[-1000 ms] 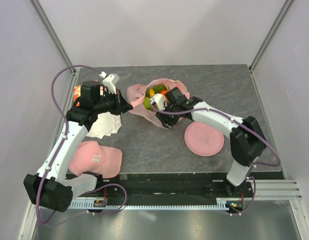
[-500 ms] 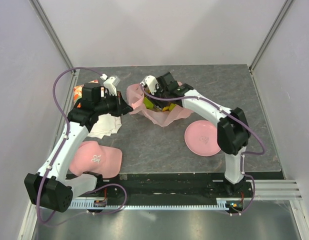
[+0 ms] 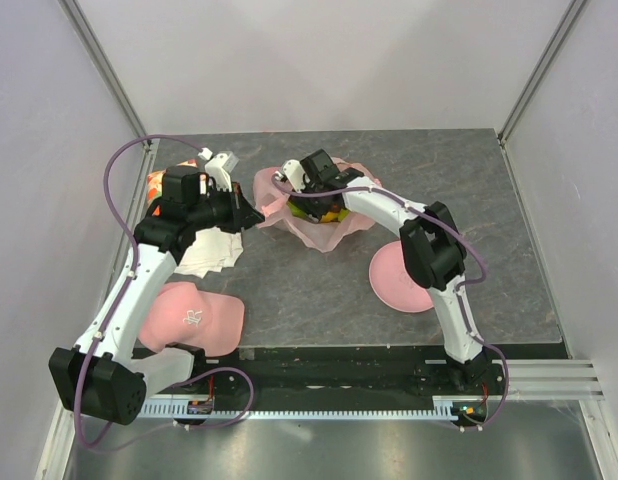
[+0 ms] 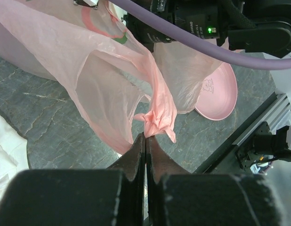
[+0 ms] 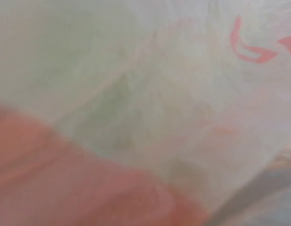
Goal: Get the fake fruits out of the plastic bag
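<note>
The pale-pink plastic bag [image 3: 324, 228] lies open at mid-table, with yellow and orange fake fruits [image 3: 329, 213] showing in its mouth. My left gripper [image 3: 251, 215] is shut on a twisted handle of the bag [image 4: 157, 117] and holds it stretched to the left. My right gripper [image 3: 311, 195] reaches down into the bag's mouth from the far side, and its fingers are hidden by the bag. The right wrist view is blurred: only bag film [image 5: 192, 84] over green and reddish shapes, no fingers visible.
A flat pink plate [image 3: 404, 280] lies right of the bag, also in the left wrist view [image 4: 221, 94]. A pink cap with a logo [image 3: 194, 315], a white cloth [image 3: 211, 250] and a fruit-printed cloth [image 3: 157, 185] lie at the left. Enclosure walls stand close around.
My right arm has swung from the bag's right front to its far side and pushed its gripper down into the mouth. The bag has stayed open. The left gripper has held still.
</note>
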Controlling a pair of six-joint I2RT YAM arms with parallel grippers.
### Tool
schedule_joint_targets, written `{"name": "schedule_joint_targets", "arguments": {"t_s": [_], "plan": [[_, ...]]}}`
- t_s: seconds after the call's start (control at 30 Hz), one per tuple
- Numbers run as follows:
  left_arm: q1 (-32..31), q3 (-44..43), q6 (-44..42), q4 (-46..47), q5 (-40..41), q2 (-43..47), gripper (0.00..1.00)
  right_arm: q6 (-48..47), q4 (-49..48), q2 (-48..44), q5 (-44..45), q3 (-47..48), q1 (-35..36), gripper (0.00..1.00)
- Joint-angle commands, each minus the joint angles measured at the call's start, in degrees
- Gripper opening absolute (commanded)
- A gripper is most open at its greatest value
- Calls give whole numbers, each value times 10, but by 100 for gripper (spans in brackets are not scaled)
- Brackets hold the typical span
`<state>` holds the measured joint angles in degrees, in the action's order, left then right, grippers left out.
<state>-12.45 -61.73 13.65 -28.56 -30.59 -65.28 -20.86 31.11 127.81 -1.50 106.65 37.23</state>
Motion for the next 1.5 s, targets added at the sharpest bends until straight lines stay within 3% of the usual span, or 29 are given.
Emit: {"name": "schedule_joint_targets", "arguments": {"t_s": [0.0,0.23,0.4,0.47,0.7,1.0,1.2,1.3,1.4,1.47], "plan": [[6,-1,-12,15,-12,12,2,-10,14,22,11,44,-6,57],[10,-1,-13,13,-15,14,2,-25,48,65,28,81,-8,57],[12,-1,-15,14,-16,12,1,-32,48,56,27,84,-8,36],[12,-1,-15,14,-17,11,2,-33,48,32,25,82,-8,28],[12,-5,-14,28,-30,-2,1,-36,105,-92,-29,98,-6,24],[12,-34,-9,35,-34,-25,1,-52,113,-254,-106,-48,-5,22],[12,-40,-13,37,-29,-27,2,-12,125,-394,-163,-87,-8,21],[12,-46,-16,39,-27,-28,2,11,166,-471,-206,-80,-10,21],[12,-53,-20,39,-23,-31,2,-46,314,-510,-273,-49,-9,21],[12,-54,-20,39,-24,-32,2,-100,419,-529,-263,-68,-8,20]]}}
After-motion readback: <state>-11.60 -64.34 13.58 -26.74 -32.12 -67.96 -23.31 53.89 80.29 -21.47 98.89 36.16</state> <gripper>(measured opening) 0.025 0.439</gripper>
